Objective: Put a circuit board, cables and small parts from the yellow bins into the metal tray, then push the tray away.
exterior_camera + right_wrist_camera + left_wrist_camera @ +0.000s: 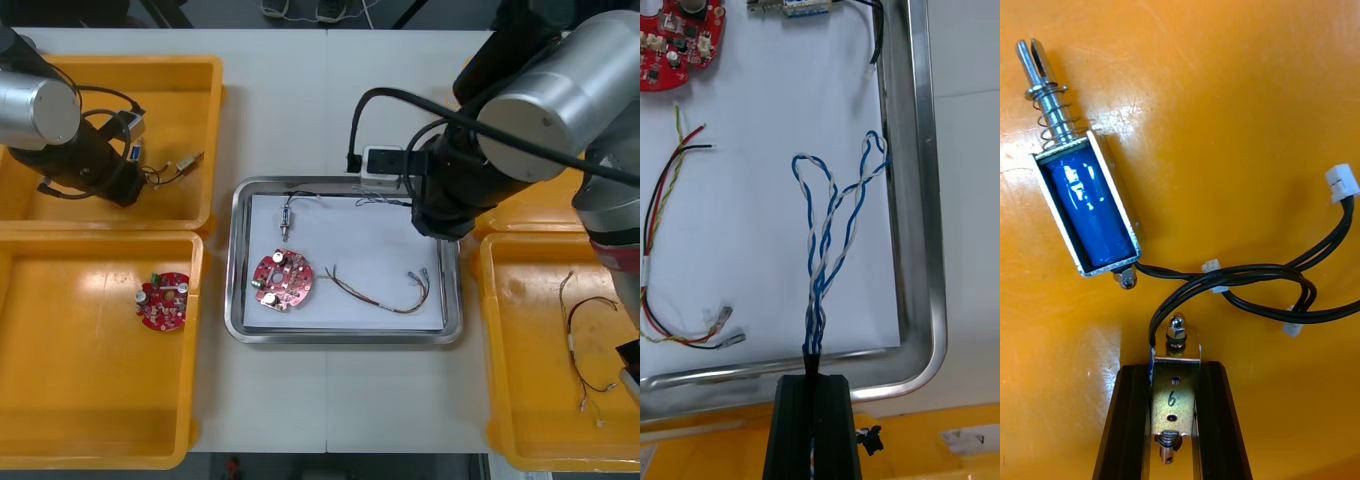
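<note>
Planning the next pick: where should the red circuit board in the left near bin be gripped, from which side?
Probably across its rim, from straight above: the circuit board lies flat on the yellow bin floor, components up, the bin's right wall close beside it, bare floor on the other sides. The left gripper, shut on a small metal part in the far bin, is nearest.

tray (236, 260) middle: free | circuit board (283, 280) near-left | right arm (462, 190) far-right

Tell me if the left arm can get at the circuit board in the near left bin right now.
Probably not yet. The circuit board lies uncovered, but the left pincer is shut on a small metal part in the far left bin; it would need to let go first.
</note>
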`<state>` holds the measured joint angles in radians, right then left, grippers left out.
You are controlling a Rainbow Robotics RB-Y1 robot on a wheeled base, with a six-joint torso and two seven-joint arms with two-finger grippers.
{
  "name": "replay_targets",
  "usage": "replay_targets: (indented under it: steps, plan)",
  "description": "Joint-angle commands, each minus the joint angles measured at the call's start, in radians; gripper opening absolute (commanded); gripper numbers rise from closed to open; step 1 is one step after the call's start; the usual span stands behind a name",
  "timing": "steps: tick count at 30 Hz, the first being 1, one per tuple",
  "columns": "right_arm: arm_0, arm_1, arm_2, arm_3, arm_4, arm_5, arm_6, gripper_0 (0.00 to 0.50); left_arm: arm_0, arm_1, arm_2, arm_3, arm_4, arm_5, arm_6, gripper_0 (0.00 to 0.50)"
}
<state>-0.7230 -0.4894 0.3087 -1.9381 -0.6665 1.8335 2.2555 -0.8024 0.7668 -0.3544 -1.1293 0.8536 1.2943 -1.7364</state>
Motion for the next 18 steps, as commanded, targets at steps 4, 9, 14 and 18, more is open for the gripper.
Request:
replay_targets:
  steps: [4,9,14,18]
  plan:
    - [-0.003,0.057,0.085,0.016,0.079,-0.063,-0.036,0.000,0.028,0.055,0.003,-0.061,0.013,-0.004,-0.092,0.000]
    - [-0.003,0.064,0.122,0.091,0.100,-0.129,-0.031,0.000,0.028,0.055,0.040,-0.110,0.018,0.011,-0.068,0.000]
    - [-0.003,0.074,0.145,0.163,0.120,-0.189,-0.030,0.000,0.023,0.055,0.094,-0.185,0.002,0.083,-0.006,0.000]
    - [-0.003,0.075,0.165,0.226,0.123,-0.238,-0.024,0.000,0.017,0.055,0.118,-0.259,-0.016,0.160,0.057,0.000]
